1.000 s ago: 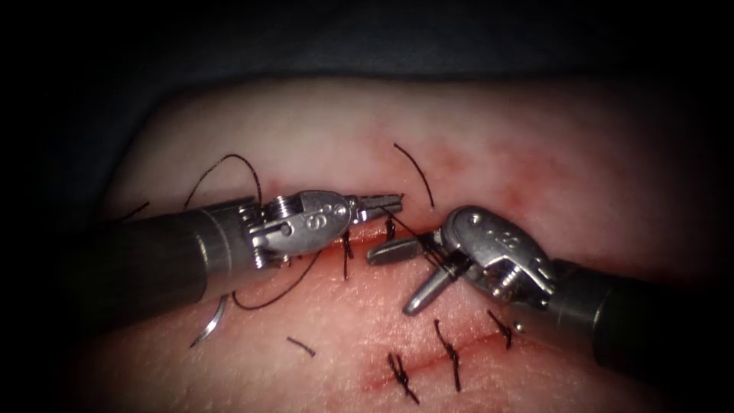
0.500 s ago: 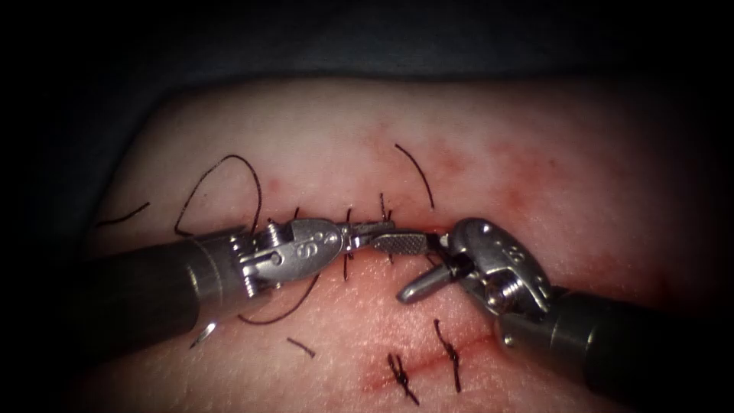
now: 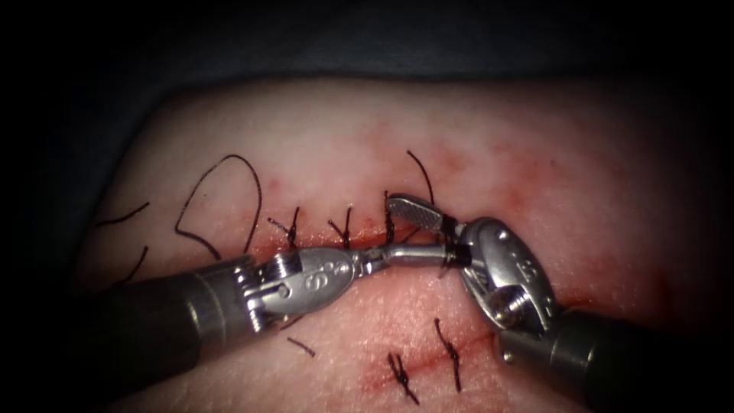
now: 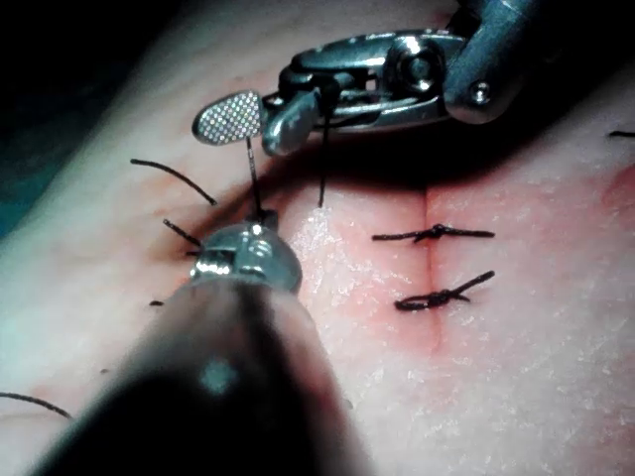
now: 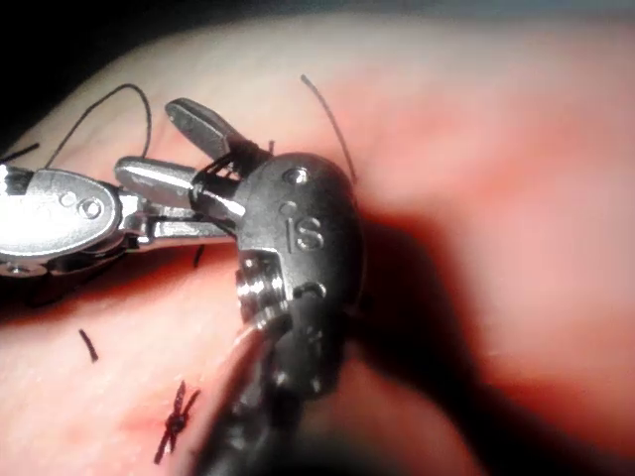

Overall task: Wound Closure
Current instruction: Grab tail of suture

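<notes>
Tissue [image 3: 489, 130]: pale, finely pebbled and moist, stained with red fluid [image 3: 451, 162] around the cut [image 3: 317, 243], which runs crosswise as a narrow dark-red furrow. Left tool [image 3: 376, 257]: polished steel wrist on a dark matte shaft, entering from the lower left. Its two slim jaws are pressed together at the cut, and in the left wrist view they [image 4: 253, 236] pinch a taut strand of thread [image 4: 253, 174] that rises straight to the other instrument. Right tool [image 3: 394, 228]: rounded steel clevis, entering from the lower right, with its two jaws spread wide. One jaw shows a cross-hatched gripping face and stands raised above the cut. The other lies flat along the cut, tip to tip with the left tool. The thread crosses the crotch of these parted jaws without being clamped, which the right wrist view [image 5: 154, 139] also shows. Neither tool holds the needle, and its position cannot be told from these views. Thread is black, fine and wiry. One open loop [image 3: 222, 200] lies on the tissue at the left, above the left shaft, and one curved free strand [image 3: 422, 177] rises above the right tool's raised jaw. Three upright stitches [image 3: 345, 226] cross the cut. Two knotted stitches [image 3: 451, 353] with splayed ends sit on a second reddened line nearer the viewer. One short cut end of thread [image 3: 302, 348] lies loose beside them.
</notes>
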Available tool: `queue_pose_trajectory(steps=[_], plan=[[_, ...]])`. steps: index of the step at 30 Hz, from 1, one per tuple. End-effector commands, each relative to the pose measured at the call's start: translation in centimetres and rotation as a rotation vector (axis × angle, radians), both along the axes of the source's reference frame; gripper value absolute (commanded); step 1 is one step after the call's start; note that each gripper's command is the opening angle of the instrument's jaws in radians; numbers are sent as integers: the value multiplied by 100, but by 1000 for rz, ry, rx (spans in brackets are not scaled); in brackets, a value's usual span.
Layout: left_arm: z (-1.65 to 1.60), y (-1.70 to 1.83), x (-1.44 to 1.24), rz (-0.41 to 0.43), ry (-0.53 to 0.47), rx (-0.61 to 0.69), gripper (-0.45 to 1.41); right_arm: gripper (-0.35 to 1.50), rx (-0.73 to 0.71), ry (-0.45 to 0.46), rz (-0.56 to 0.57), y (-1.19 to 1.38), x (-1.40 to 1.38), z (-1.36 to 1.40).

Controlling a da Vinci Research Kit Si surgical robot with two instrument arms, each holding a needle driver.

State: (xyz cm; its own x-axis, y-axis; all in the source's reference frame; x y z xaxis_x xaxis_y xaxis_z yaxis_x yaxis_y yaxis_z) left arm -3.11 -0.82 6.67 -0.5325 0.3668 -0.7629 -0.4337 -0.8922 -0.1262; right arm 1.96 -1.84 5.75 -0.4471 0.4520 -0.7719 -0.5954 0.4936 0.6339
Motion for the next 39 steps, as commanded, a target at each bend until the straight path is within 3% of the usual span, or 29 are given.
queue_pose_trajectory(steps=[1,10,14,20,26,37,38,39], plan=[[1,5,-7,-6,-4,-5,-45,56,6,-27,18,8,5,3],[6,8,-20,-23,0,-10,-45,68,77,-262,70,7,6,13],[13,13,-28,-32,6,-8,-45,93,107,-321,54,8,4,22],[25,23,-39,-40,6,-4,-45,89,134,-382,85,13,-4,35],[35,24,-41,-44,6,-8,-45,104,172,-422,87,21,-3,49],[41,36,-46,-49,3,0,-45,89,228,-472,61,29,13,61],[41,36,-47,-49,2,1,-45,84,229,-472,62,29,14,60],[42,36,-47,-49,2,1,-45,57,242,-472,54,30,15,59]])
